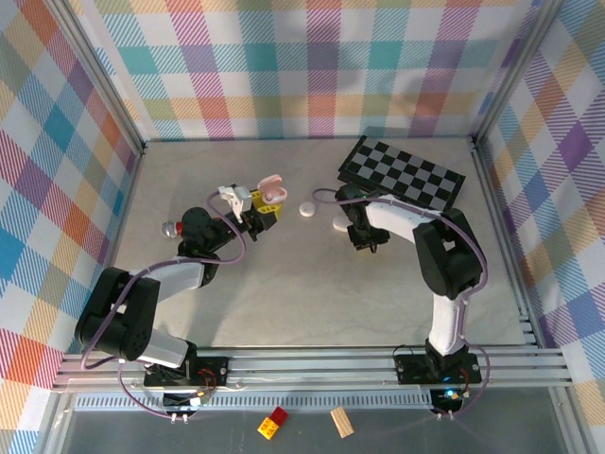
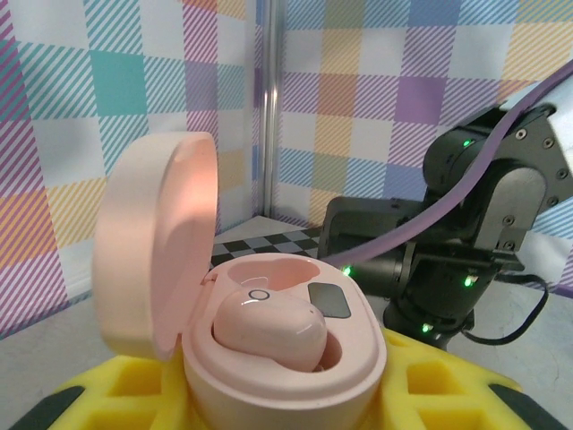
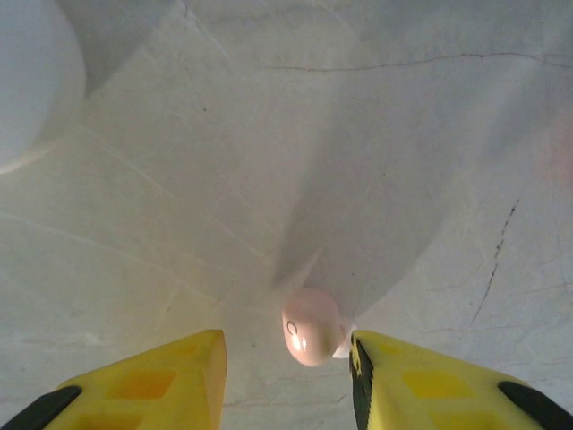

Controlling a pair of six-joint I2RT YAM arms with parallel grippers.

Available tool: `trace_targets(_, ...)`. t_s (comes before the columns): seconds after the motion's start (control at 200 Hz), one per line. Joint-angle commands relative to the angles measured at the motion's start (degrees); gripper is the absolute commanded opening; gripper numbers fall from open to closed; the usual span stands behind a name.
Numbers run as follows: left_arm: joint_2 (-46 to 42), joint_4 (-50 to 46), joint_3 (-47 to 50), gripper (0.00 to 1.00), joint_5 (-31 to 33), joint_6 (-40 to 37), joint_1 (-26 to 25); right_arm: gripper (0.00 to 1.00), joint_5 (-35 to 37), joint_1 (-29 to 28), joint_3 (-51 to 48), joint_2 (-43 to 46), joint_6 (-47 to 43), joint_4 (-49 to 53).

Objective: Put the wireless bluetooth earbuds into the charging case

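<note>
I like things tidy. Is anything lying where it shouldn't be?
A pink earbud lies loose on the table between the right gripper's fingers, not in the open pink case the left gripper holds.

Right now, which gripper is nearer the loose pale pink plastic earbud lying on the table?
Right. The right gripper straddles the loose pale pink plastic earbud; the left gripper is apart, holding the open pink charging case.
</note>
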State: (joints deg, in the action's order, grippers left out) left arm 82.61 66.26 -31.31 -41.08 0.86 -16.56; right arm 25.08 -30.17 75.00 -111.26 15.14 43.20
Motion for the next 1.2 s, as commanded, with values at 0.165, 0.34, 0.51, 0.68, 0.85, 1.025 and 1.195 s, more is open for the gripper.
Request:
trace_targets(0.165, -1.0, 1.8, -0.1, 0.29, -2.2, 0.6, 0.6, 0.36, 4.2, -0.4, 3.4, -2.6, -1.2, 3.8)
trace_targets(0.34, -1.2, 1.5, 0.1, 0.29, -2.1, 0.6, 0.6, 0.33, 3.9, -0.4, 3.1, -3.1, -1.4, 3.7)
trace_targets(0.51, -0.5, 3.2, 0.4, 0.29, -2.6, 1.9, 0.6, 0.30, 3.8, -0.4, 3.0, -3.4, -1.9, 3.2)
trace_targets(0.68, -0.2, 4.0, 0.3, 0.29, -2.7, 2.4, 0.6, 0.27, 3.9, -0.4, 3.3, -4.0, -2.0, 3.4)
trace_targets(0.85, -0.3, 4.1, 0.6, 0.29, -2.7, 2.4, 0.6, 0.19, 4.4, -0.4, 3.1, -3.8, -1.8, 3.6)
trace_targets(1.025, -0.5, 2.3, 0.3, 0.29, -3.4, 1.0, 0.3, 0.18, 2.8, -0.4, 1.5, 0.2, -1.5, 2.8)
trace_targets(1.195, -2.5, -5.3, -1.0, 0.29, -3.5, -4.2, -1.2, 0.18, -4.0, -0.4, -2.8, 9.6, -2.0, -1.4)
